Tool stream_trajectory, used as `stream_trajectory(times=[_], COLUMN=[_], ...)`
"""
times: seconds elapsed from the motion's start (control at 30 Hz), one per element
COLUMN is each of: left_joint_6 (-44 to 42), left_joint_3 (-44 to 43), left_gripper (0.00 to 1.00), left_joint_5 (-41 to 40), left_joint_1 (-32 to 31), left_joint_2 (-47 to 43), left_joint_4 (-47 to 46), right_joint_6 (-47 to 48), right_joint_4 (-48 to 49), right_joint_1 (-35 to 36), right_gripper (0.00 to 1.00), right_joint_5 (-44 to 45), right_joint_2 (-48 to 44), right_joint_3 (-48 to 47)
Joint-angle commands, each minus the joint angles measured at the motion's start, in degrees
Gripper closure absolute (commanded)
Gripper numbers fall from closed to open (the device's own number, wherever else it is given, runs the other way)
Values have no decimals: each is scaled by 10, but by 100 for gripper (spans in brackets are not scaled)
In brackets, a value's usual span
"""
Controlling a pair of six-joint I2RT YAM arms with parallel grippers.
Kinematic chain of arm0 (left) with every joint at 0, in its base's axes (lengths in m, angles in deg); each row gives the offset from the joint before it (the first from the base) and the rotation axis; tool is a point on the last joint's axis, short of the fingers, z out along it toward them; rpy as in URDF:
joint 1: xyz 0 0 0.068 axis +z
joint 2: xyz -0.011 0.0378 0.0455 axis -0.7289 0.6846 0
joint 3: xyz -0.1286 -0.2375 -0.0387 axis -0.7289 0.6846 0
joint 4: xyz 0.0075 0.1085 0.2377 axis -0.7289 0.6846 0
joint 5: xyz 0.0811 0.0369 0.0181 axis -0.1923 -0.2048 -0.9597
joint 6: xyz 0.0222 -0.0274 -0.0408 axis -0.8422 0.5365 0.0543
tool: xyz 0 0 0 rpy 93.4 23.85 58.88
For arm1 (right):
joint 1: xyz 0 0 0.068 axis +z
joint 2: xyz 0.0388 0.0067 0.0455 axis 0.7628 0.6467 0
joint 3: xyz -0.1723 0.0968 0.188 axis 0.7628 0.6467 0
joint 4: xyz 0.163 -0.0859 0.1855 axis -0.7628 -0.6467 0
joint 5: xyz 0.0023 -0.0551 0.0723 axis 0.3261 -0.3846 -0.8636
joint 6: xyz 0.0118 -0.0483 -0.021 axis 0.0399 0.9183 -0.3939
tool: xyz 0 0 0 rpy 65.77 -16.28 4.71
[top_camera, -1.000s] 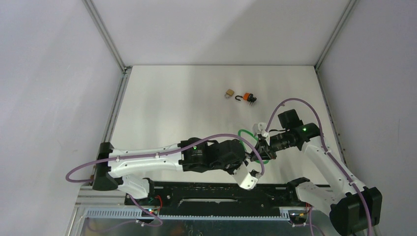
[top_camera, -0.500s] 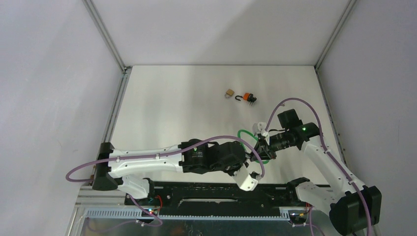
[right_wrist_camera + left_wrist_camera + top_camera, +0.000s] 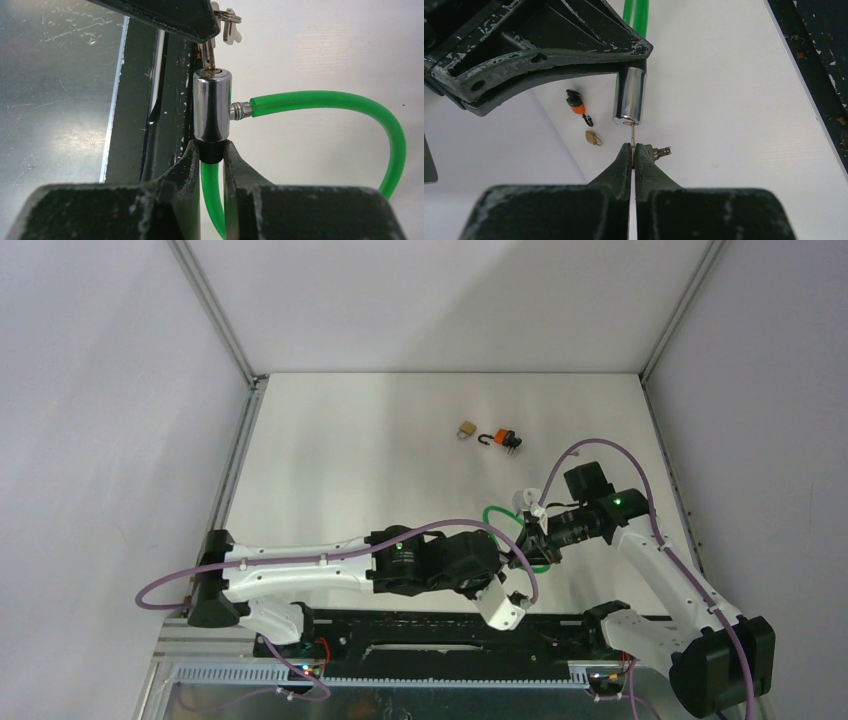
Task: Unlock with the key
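Observation:
My right gripper [image 3: 211, 150] is shut on the black end of a chrome cylinder lock [image 3: 212, 105] with a green cable loop [image 3: 350, 100]. The lock also shows in the left wrist view [image 3: 629, 95] and, with its cable [image 3: 492, 510], near the table's front edge in the top view. My left gripper [image 3: 632, 146] is shut on a thin key [image 3: 632, 134] whose blade is in the lock's keyhole. The key's top and ring [image 3: 227, 22] show above the lock in the right wrist view. Both grippers meet in the top view [image 3: 520, 550].
A small brass padlock [image 3: 466, 429] and an orange-and-black padlock [image 3: 503, 439] lie at the back centre of the table. A spare key [image 3: 659, 151] hangs beside my left fingers. The black base rail [image 3: 165, 100] runs along the near edge.
The left arm's wrist has turned slightly while holding the key in the lock. The right arm and lock have stayed in place.

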Motion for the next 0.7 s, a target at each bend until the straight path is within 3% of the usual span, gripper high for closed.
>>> stream_trajectory(times=[0.0, 0.67], left_joint_6=[-6, 20], left_joint_3=[17, 57], left_gripper=[100, 100], left_joint_5=[-9, 0], left_joint_1=[-6, -7], left_joint_2=[-6, -19], left_joint_4=[-22, -83], right_joint_6=[-6, -5], right_joint_4=[13, 12], right_joint_1=[-4, -3], right_gripper=[100, 100], right_joint_5=[-36, -80], right_joint_2=[-1, 13], right_joint_3=[-29, -68])
